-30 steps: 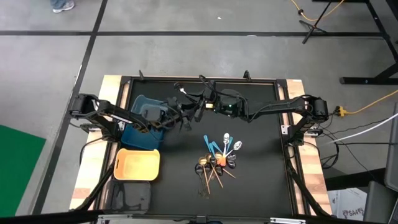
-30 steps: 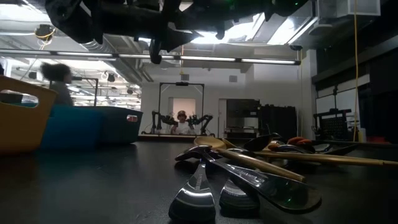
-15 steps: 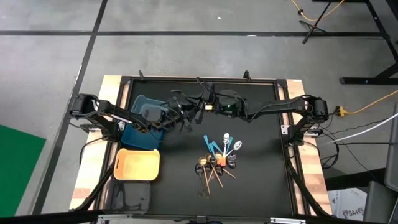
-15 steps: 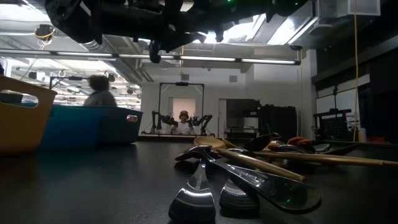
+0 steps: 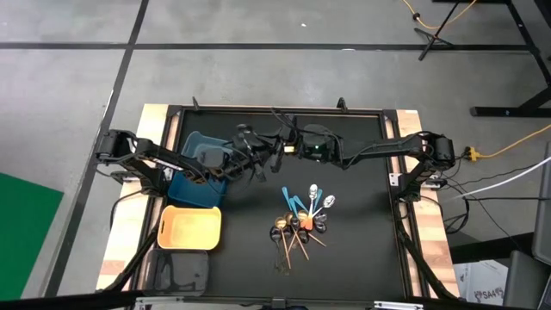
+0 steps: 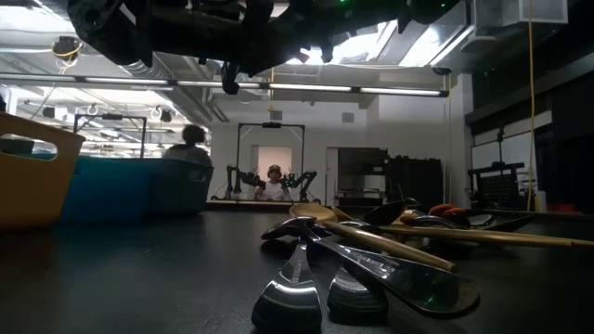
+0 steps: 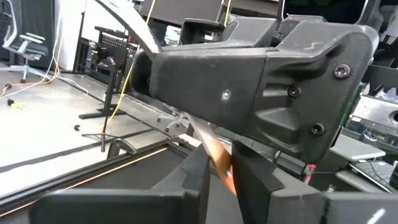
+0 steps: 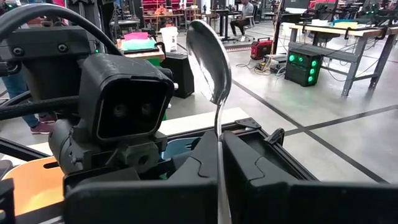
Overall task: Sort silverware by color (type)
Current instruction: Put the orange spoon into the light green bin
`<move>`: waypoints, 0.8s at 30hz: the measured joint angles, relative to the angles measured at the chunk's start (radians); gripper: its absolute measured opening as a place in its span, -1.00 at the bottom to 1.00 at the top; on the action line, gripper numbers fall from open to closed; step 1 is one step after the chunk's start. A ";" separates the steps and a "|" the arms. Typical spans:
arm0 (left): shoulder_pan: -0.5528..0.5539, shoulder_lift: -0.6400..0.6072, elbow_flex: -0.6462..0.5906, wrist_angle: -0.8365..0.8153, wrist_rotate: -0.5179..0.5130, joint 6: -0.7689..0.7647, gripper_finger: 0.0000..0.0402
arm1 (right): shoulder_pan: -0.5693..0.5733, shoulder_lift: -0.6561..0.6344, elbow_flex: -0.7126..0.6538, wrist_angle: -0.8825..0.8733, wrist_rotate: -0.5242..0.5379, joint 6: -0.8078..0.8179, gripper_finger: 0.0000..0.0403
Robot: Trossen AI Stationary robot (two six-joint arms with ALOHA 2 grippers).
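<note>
In the high view, the two dark arms meet over the far middle of the black table [image 5: 362,250], left gripper [image 5: 256,164] and right gripper [image 5: 280,146] tip to tip beside the blue plastic bin [image 5: 191,185]. We think they meet here so one arm can pass a piece to the arm nearer the bins. The yellow plastic bin [image 5: 189,228] and the grey plastic bin [image 5: 181,271] sit nearer on the left. The pile of thin coloured spoons and forks [image 5: 301,222] waits right of the middle. In the low view, that pile lies close to us and flat, with both arms hanging high above it. In the left wrist view, the left jaws are narrow, pinching a silver handle [image 7: 219,158] that sticks out from the right gripper. In the right wrist view, the right jaws are tight on the thin stem of a spoon [image 8: 209,56] with a shiny silver head, holding it upright so the other arm can reach it.
</note>
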 joint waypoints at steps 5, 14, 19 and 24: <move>0.000 0.000 0.000 0.000 0.000 0.000 -0.83 | 0.000 0.000 0.000 0.000 -0.005 -0.001 -1.00; 0.001 0.000 -0.001 0.000 -0.004 -0.004 -0.95 | 0.000 -0.002 0.000 0.000 -0.012 -0.004 -1.00; 0.001 0.000 -0.001 -0.001 -0.004 -0.006 -0.96 | 0.000 -0.002 0.000 0.001 -0.011 -0.004 -0.99; 0.001 0.000 -0.001 -0.003 -0.007 -0.004 -0.97 | 0.001 -0.002 0.000 0.001 -0.008 -0.011 -0.89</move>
